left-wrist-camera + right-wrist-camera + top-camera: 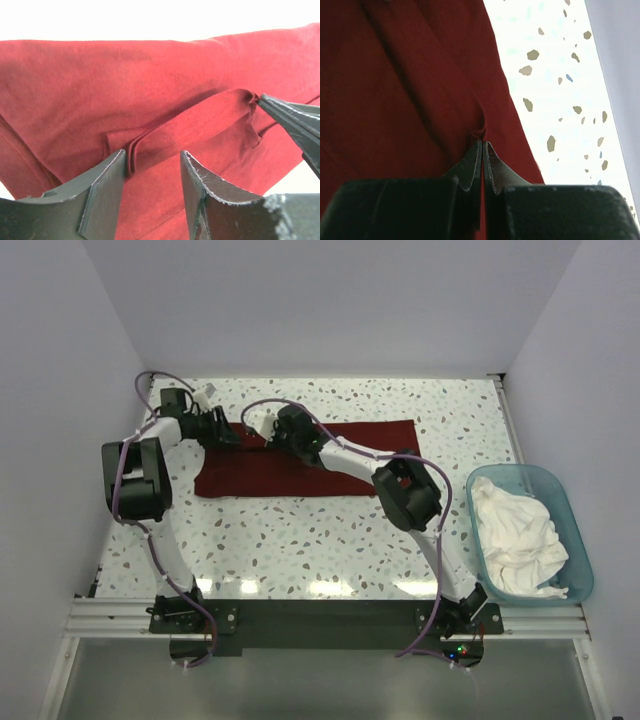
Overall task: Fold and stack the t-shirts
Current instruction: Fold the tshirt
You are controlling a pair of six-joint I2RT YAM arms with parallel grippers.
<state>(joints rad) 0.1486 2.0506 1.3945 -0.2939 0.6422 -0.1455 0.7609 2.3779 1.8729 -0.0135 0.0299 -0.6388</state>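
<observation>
Seeing my right pincer (483,144) clenched on the limp, light maroon shirt (250,480), I'd close the released left pincer (152,152) on its doubled hem (170,131).

We see a white table (330,540) speckled with small grey and brown flecks, its surface brightly lit. At its right edge sits a light blue, see-through plastic tub (577,540), rectangular with rounded corners, reaching close to the table's near corner. Plain pale walls (330,300) close in the table at the back and on both sides. Along the near edge we find a silver metal rail (320,618), with a dark strip just below it.
</observation>
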